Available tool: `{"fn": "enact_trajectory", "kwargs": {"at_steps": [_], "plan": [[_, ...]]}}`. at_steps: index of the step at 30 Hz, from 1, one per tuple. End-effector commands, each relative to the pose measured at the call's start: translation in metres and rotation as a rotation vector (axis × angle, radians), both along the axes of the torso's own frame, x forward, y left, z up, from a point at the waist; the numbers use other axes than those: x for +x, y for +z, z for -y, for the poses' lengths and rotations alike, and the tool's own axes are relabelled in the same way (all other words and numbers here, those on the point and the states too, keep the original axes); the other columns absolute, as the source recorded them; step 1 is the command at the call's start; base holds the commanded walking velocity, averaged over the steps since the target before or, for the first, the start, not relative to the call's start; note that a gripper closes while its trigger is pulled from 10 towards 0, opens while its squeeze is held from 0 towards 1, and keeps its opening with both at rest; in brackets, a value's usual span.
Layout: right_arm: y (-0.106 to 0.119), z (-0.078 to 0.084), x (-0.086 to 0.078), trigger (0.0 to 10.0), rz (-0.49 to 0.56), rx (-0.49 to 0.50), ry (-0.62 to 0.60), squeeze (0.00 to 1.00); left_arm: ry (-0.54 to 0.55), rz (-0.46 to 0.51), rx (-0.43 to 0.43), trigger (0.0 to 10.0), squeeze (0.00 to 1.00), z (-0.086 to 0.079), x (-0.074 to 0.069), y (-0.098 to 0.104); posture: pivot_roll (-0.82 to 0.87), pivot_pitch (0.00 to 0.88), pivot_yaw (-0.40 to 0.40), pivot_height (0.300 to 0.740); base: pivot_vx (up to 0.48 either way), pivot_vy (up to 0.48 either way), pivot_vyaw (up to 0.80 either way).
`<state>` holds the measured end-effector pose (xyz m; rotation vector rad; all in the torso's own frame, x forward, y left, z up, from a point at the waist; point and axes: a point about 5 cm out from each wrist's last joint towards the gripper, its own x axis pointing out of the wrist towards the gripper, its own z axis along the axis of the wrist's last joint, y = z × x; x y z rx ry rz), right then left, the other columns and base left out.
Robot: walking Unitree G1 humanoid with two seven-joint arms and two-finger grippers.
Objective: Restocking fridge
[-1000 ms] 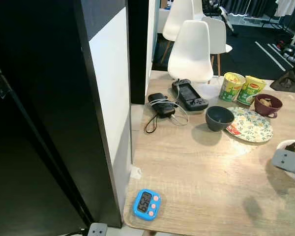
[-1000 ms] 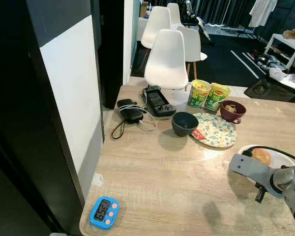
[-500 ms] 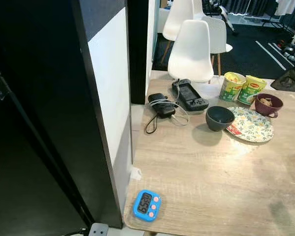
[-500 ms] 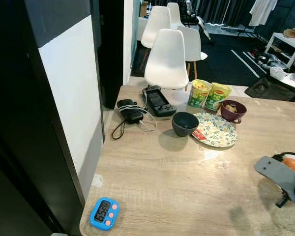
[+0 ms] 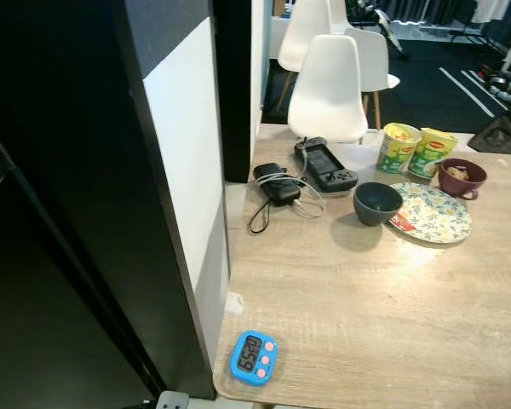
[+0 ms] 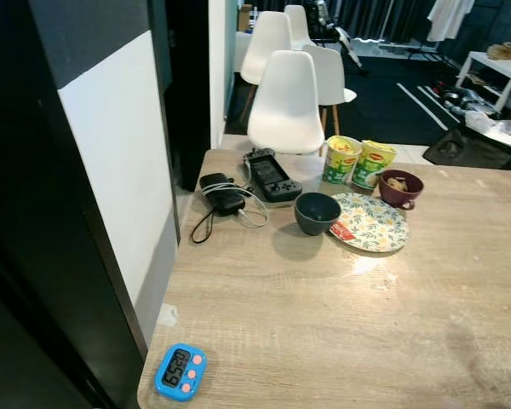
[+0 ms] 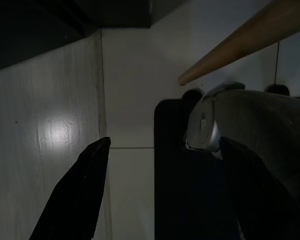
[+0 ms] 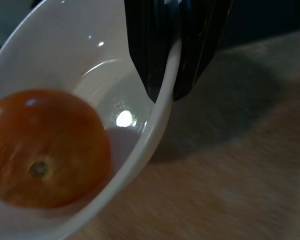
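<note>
Gripping the rim of a white bowl (image 8: 155,125), the right gripper (image 8: 172,82) is pinching that rim with one black finger inside the bowl and one outside, as the right wrist view is showing. An orange fruit (image 8: 45,145) is resting inside the bowl, against its inner wall, and the bowl is being held above the wooden table (image 5: 383,298). The left gripper (image 7: 160,195) is hanging over pale floor with its two fingers spread wide apart and gripping nothing; a wooden leg (image 7: 240,42) is crossing that view. On the table, a blue digital timer (image 5: 255,356) is lying at the 7 o'clock corner. A dark bowl (image 5: 377,204) is sitting near the centre, just beside a floral plate (image 5: 434,215) at its 3 o'clock. Two instant noodle cups (image 5: 417,151) are standing side by side at about 1 o'clock, with a maroon bowl (image 5: 462,178) beside them. A black power bank with cable (image 5: 278,189) and a black handheld device (image 5: 325,165) are lying toward 11 o'clock. Several white chairs (image 5: 327,85) are standing beyond the far table edge, and the dark fridge door (image 5: 111,196) is standing at the table's 9 o'clock side.
</note>
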<state>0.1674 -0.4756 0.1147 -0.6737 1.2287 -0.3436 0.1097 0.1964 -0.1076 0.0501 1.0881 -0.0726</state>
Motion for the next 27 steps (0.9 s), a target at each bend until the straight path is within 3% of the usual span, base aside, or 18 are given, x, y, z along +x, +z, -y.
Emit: {"fn": "enact_trajectory", "kwargs": {"at_steps": [1,3,6,7,16,17,27], "plan": [[0.003,0.007,-0.009,0.0,0.032,-0.019,-0.052,0.0,-0.042,-0.048,-0.042,10.0,0.0,0.013,-0.01,-0.005,0.02,0.0,-0.09,0.74,0.0,0.0,0.0],[-0.003,0.012,-0.025,0.0,0.059,-0.024,-0.129,0.0,-0.044,-0.047,-0.042,10.0,0.0,0.013,-0.01,-0.004,0.02,0.0,-0.089,0.74,0.0,0.0,0.0],[-0.005,0.013,-0.03,0.0,0.071,-0.024,-0.156,0.0,-0.045,-0.046,-0.042,10.0,0.0,0.013,-0.01,-0.004,0.02,0.0,-0.089,0.74,0.0,0.0,0.0],[-0.014,0.017,-0.052,0.0,0.096,-0.028,-0.261,0.0,-0.05,-0.045,-0.04,10.0,0.0,0.013,-0.009,-0.004,0.02,0.0,-0.083,0.74,0.0,0.0,0.0],[-0.031,0.017,-0.08,0.0,0.085,-0.023,-0.358,0.0,-0.058,-0.044,-0.036,10.0,0.0,0.012,-0.009,-0.004,0.02,0.0,-0.077,0.74,0.0,0.0,0.0],[-0.043,0.011,-0.089,0.0,0.077,0.005,-0.387,0.0,-0.061,-0.043,-0.033,10.0,0.0,0.011,-0.008,-0.004,0.02,0.0,-0.076,0.74,0.0,0.0,0.0],[-0.096,-0.022,-0.111,0.0,0.066,0.086,-0.454,0.0,-0.067,-0.039,-0.028,10.0,0.0,0.009,-0.006,-0.003,0.03,0.0,-0.069,0.74,0.0,0.0,0.0]]}}
